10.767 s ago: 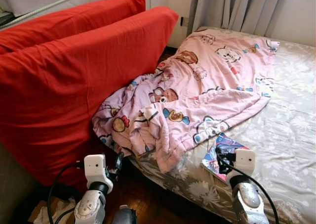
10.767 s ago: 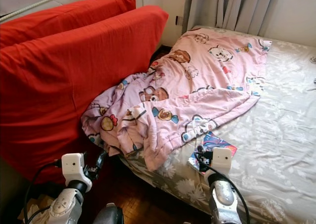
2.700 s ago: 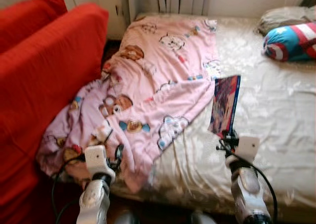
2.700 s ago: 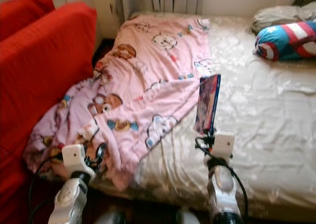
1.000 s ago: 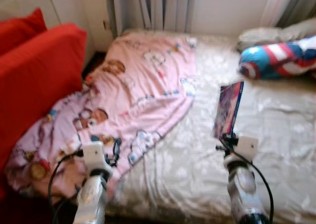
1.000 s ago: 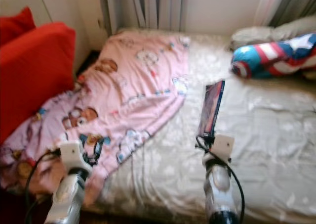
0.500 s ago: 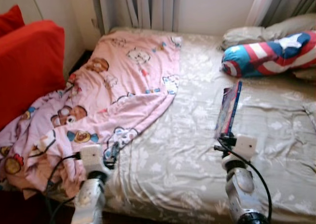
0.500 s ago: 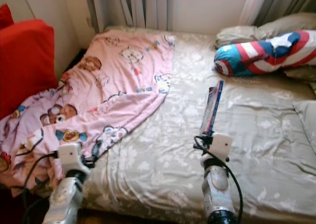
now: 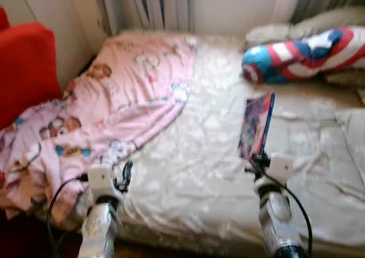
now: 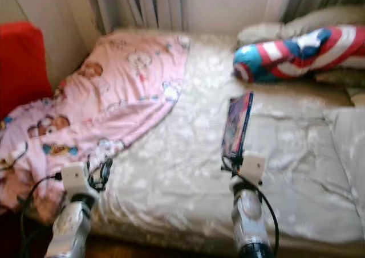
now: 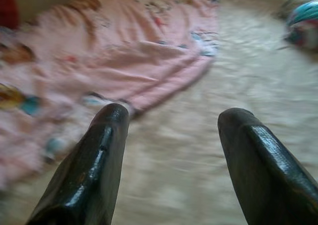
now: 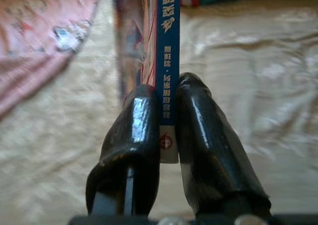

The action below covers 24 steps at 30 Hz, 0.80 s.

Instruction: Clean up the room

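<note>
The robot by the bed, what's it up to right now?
It stands at the bed holding a book upright in its right gripper, the fingers clamped on the spine. The left gripper is open and empty, held over the sheet near the pink blanket that hangs off the bed's edge. A striped pillow lies at the head of the bed.

A bed (image 9: 199, 172) with a pale floral sheet is occupying most of the scene. Grey curtains (image 9: 148, 7) are hanging at 11 o'clock against a light wall (image 9: 234, 4). A red cushion (image 9: 25, 70) is standing at 9 o'clock beside the bed. Dark wooden floor (image 10: 114, 248) is showing at 7 o'clock. Daylight is falling across the sheet.
</note>
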{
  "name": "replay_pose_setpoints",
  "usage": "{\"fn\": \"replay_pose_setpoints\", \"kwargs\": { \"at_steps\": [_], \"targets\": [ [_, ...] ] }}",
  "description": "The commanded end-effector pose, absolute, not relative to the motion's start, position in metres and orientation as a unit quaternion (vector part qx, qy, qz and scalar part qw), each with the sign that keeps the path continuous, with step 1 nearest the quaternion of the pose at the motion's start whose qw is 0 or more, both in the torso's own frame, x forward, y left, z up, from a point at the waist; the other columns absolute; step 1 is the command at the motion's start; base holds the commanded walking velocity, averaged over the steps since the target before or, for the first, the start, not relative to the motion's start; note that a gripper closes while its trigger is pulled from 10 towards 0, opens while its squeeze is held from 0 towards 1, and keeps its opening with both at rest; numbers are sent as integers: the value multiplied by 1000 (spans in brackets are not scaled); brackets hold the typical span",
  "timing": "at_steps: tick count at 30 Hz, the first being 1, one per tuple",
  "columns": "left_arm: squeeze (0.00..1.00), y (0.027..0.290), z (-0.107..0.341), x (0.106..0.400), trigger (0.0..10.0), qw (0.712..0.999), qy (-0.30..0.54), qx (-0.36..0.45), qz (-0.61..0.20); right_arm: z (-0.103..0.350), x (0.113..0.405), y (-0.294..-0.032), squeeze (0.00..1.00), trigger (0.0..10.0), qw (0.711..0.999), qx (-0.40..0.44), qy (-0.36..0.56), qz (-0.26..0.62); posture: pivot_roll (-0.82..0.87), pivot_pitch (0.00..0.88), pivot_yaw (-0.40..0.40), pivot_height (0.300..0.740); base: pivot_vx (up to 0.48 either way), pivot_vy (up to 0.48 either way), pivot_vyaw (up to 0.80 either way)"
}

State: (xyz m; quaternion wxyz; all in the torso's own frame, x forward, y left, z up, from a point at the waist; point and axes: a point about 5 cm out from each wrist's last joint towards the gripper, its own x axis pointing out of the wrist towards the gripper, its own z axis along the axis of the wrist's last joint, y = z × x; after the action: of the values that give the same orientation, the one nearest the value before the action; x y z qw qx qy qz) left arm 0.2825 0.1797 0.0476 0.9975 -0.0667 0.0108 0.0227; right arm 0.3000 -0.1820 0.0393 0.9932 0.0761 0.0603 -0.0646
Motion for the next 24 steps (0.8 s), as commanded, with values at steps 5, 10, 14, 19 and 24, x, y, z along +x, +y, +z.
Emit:
{"fn": "replay_pose_setpoints", "kwargs": {
  "at_steps": [5,10,14,19,24],
  "targets": [
    [0,188,46,280,10000,998,15,-61,33,53,308,-180,0,10000,995,77,28,-62,17,147,-20,740,0,-292,0],
    [0,188,46,280,10000,997,15,-61,33,53,307,-181,0,10000,995,77,28,-62,18,147,-22,740,0,-295,0],
    [0,188,45,279,10000,997,15,-61,33,52,308,-181,0,10000,995,77,29,-61,17,147,-22,740,0,-292,0],
    [0,188,45,280,10000,997,16,-61,32,52,308,-180,0,10000,995,76,29,-60,17,146,-22,740,0,-291,0],
    [0,186,45,280,10000,998,16,-62,29,52,307,-180,0,10000,995,75,30,-60,16,147,-22,740,0,-292,0]
  ]
}}
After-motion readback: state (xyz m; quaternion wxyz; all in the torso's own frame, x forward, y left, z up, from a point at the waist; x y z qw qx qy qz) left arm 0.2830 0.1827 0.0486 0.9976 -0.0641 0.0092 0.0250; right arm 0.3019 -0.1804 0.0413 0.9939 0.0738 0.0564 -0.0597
